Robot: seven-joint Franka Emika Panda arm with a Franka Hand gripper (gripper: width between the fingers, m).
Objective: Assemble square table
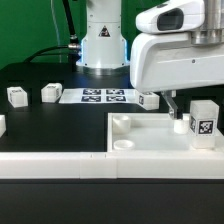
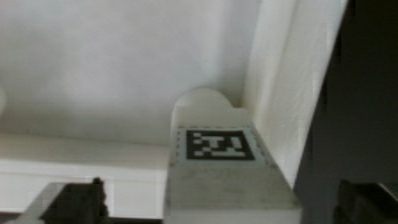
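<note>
Fingers [image 2: 80, 200] of the white robot arm's two-finger gripper [image 2: 222, 205] stand wide apart on either side of a small white plastic table leg [image 2: 217, 150] bearing a black-and-white tag. A gap shows on each side and nothing is clamped. The leg stands upright on the white plastic square tabletop slab [image 1: 150, 133], close to its raised rim on the exterior view's right. Whether it is seated in a corner socket cannot be told. Two round sockets [image 1: 122, 122] show at the slab's corners on the exterior view's left.

The slab lies on a black table [image 1: 60, 125], just behind a long white low wall [image 1: 60, 165]. Two more small white tagged legs [image 1: 16, 96] and [image 1: 50, 92] lie loose on the exterior view's left, well apart from the slab. A further tagged leg [image 1: 148, 99] sits just beside the thin white marker board [image 1: 104, 96], in front of the arm's base [image 1: 100, 45].
</note>
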